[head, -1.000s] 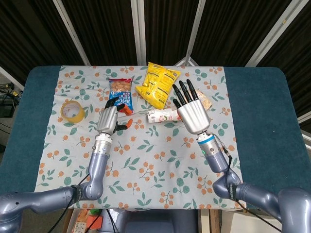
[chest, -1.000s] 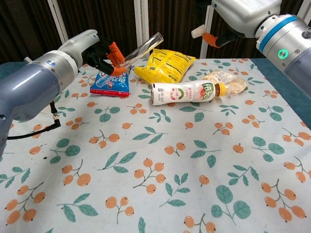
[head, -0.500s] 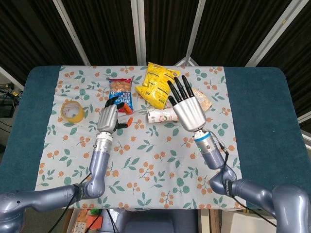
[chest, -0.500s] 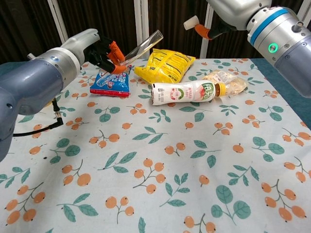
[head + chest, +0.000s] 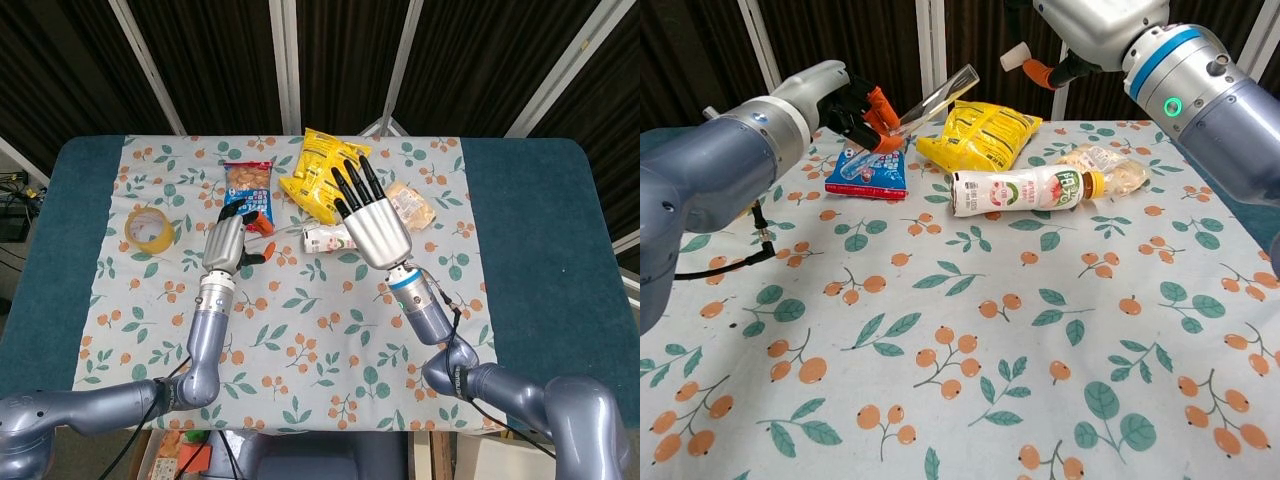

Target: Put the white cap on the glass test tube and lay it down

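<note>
left robot hand grips glass test tube; right robot hand pinches white cap.

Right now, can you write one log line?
left robot hand: holds tilted glass test tube | right robot hand: pinches white cap | cap: not on yet

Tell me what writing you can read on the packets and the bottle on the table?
Nothing reads clearly.
Bottle, lying down: label print with a round logo, too blurred to read.
Yellow snack bag: dark print, illegible.
Blue snack packet: lettering too small to read.
Clear packet: no readable text.
</note>
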